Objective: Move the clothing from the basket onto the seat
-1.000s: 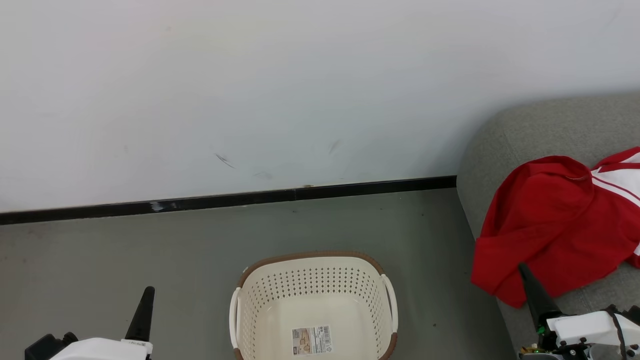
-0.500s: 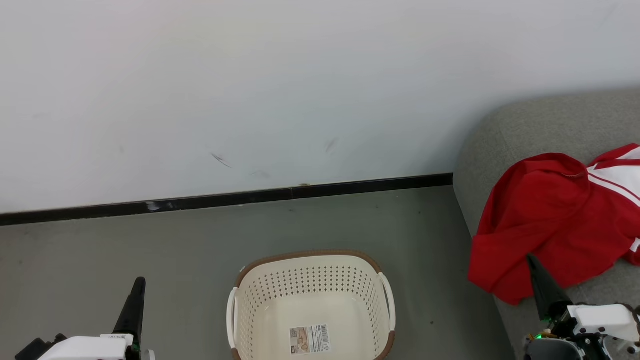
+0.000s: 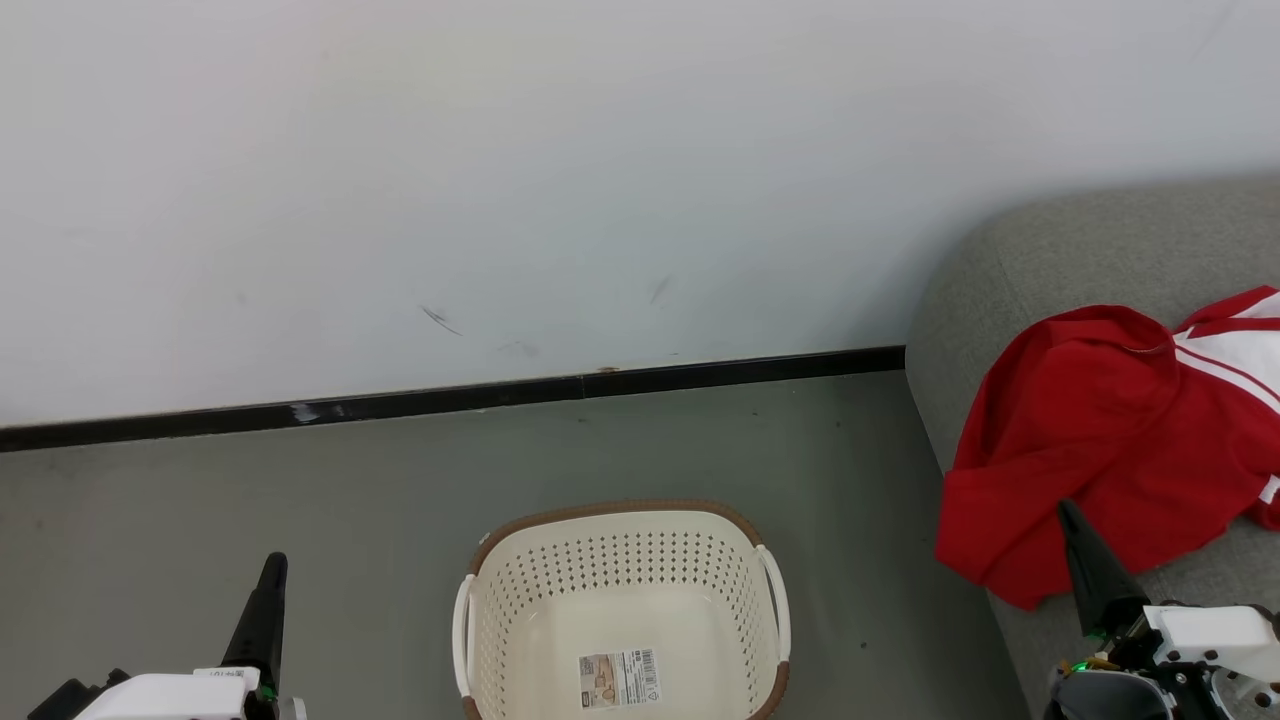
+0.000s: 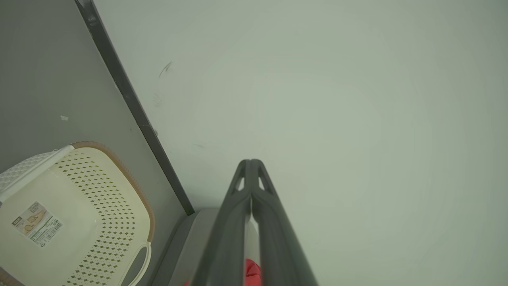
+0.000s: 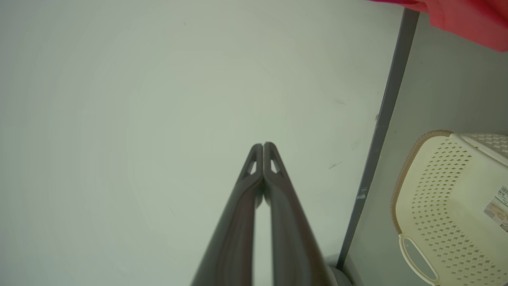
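Note:
The red clothing (image 3: 1110, 440) with white stripes lies spread on the grey seat (image 3: 1090, 250) at the right, one corner hanging over the seat's left edge. The cream basket (image 3: 620, 610) with the brown rim stands on the floor at bottom centre, holding nothing but its paper label (image 3: 620, 680). My left gripper (image 3: 272, 565) is shut and stands left of the basket. My right gripper (image 3: 1068, 510) is shut just in front of the clothing's lower edge, with nothing in it. Both wrist views show shut fingertips (image 4: 251, 162) (image 5: 262, 145) against the wall, the basket (image 4: 79, 214) (image 5: 448, 206) off to one side.
A white wall (image 3: 500, 180) with a black baseboard (image 3: 450, 400) runs behind the basket. Grey floor (image 3: 300, 490) stretches between the wall, the basket and the seat.
The left gripper rose slightly and moved to the left. The right gripper shifted a little to the right beside the clothing. The clothing and basket stay put.

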Tool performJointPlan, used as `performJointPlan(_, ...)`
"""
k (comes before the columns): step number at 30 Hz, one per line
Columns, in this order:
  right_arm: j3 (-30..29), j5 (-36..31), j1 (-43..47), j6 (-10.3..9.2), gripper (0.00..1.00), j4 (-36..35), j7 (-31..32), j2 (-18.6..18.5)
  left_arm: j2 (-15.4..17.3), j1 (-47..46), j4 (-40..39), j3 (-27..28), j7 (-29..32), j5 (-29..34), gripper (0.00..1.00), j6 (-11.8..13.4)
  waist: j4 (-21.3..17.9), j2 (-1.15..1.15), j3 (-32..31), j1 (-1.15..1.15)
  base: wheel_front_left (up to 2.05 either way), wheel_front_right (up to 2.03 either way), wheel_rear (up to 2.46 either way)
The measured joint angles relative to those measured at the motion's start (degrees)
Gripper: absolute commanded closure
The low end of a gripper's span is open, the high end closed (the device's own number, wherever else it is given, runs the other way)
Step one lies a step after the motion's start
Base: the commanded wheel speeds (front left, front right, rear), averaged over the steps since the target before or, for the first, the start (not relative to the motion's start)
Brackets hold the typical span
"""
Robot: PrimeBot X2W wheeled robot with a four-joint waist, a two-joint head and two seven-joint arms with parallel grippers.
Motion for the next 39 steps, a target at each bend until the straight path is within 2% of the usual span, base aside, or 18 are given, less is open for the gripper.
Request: performJointPlan(39,-0.3,0.0,0.0,0.00,1.00,0.3,0.5,0.0,0.0,-0.1,0.2,0.1,0.0,0.0,1.00,-0.4,0.0,0.00,0.0,-0.01,0.00,0.00,0.00)
